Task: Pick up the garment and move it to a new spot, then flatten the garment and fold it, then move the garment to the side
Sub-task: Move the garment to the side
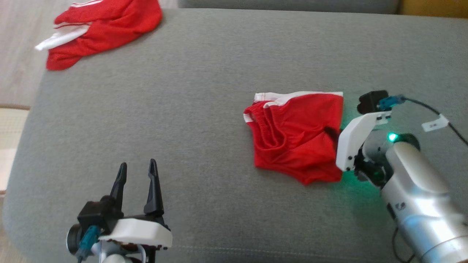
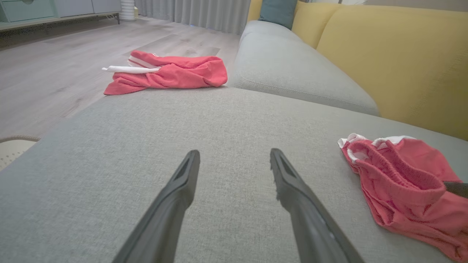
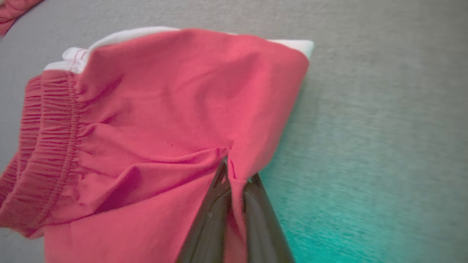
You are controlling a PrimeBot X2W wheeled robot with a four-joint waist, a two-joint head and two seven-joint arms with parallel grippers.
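The grey sofa seat [image 1: 204,91] takes up most of the head view, a broad flat cushion with a second grey cushion [image 2: 289,69] butted against its far end. Yellow back cushions [image 2: 395,54] run along the robot's right side, and a teal pillow [image 2: 278,12] leans at their far end. Beyond the seat lies a pale wood floor [image 2: 55,65], closed off by a grey curtain [image 2: 204,12] and a low cabinet [image 2: 44,7] with shut drawers (their contents cannot be seen). The rim of a pale mat [image 2: 14,146] shows on the floor by the seat's left edge.

A crumpled red garment [image 1: 106,29] with white trim sits on the far left corner of the seat, hanging slightly over the edge.

The shorts [image 1: 296,138], red with a gathered waistband and white edging, lie folded on the right half of the seat, well apart from that garment, waistband towards the robot's left.

The right gripper [image 3: 234,171] is at the shorts' right edge, its fingers [image 3: 208,219] closed together with a pinched ridge of red cloth between them. A green glow from its wrist falls on the seat beside it.

The left gripper [image 1: 138,170] hovers over bare seat at the near left, fingers [image 2: 182,182] spread wide and holding nothing.
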